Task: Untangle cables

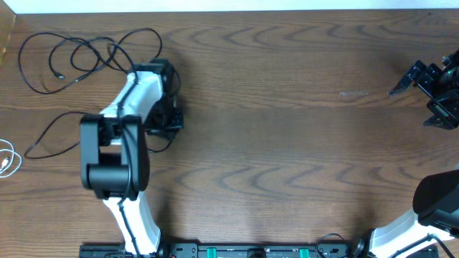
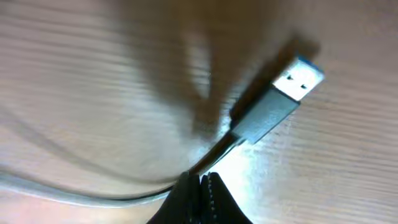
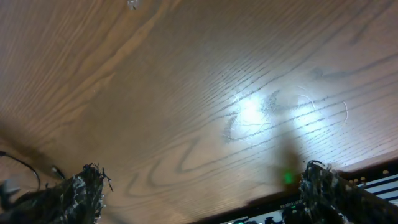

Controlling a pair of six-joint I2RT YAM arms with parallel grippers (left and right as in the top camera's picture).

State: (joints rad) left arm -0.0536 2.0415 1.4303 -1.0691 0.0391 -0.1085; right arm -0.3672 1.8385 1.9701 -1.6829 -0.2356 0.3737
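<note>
Task overall: judged to be at an early stage. One plug end is gripped, no cord is seen drawn free, and nearly all the separating is left.
Brown wood-grain table (image 1: 287, 143): all three cords are gathered at its far-left side.
White-and-black left arm (image 1: 118, 150): reached out over the left side, with its wrist just beside the right end of the black loops.
Tangle of thin black cable (image 1: 86, 54): laid in overlapping loops at the upper left and crossed over itself several times. It is judged not yet undone.
Loop of thin black cable (image 1: 50, 132): laid below the tangle and passed under the left arm. Whether it is caught up with the tangle cannot be told.
Short white cable (image 1: 7, 159): coiled at the left edge, apart from the black cords and partly cut off by the frame. Little work is judged to be needed on it.
Right fingers (image 3: 71, 196): held wide apart over bare wood at the far right, well apart from every cable, with nothing between them.
Left fingers (image 2: 217, 202): pressed together on a thin black cord just behind its plug, close over the table.
Black USB plug with blue insert (image 2: 292, 87): seen projecting beyond the left fingers, low over the wood. Which black cable it ends cannot be told.
</note>
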